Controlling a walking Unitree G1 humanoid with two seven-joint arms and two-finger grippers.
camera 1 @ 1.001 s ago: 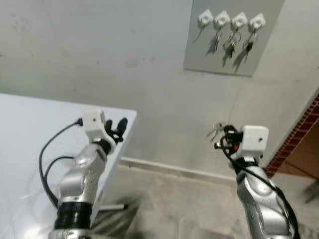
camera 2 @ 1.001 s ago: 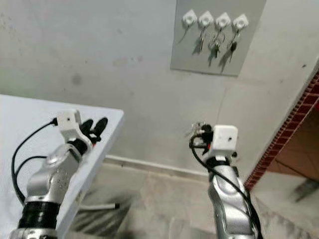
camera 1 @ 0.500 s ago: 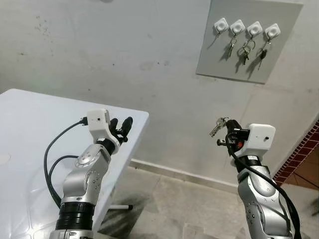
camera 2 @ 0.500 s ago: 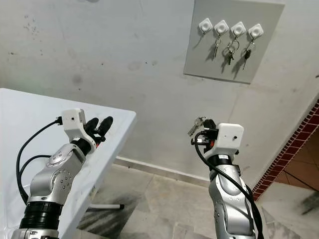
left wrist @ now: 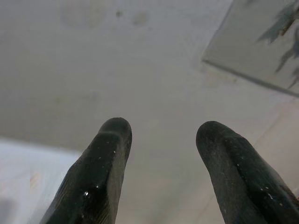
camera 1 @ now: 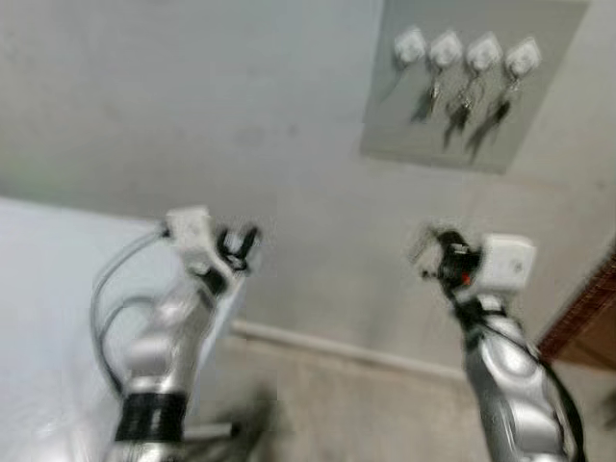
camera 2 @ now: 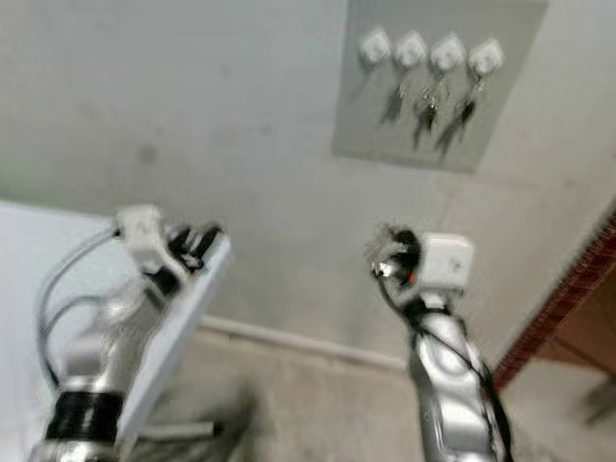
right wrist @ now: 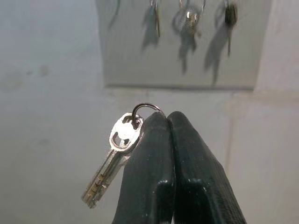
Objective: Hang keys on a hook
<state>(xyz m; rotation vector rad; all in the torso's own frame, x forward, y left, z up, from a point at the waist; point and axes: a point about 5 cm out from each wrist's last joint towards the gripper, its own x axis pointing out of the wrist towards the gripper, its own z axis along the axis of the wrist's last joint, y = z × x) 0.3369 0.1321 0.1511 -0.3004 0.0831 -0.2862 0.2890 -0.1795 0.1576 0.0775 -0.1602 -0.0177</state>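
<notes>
My right gripper is shut on the ring of a small bunch of silver keys, which hang to one side of the fingertips. In the blurred left eye view it is raised in front of the wall, well below a grey board. The board carries a row of white hooks. The leftmost hook looks bare, and keys hang from the other three. My left gripper is open and holds nothing, raised over the table corner.
A white table stands at my left, its corner near the left arm. A plain grey wall faces me, with tiled floor below. A red brick edge borders the right side.
The whole picture has shifted and gone blurred, so the camera has moved. Both arms keep their raised poses, and the keys stay in the right gripper.
</notes>
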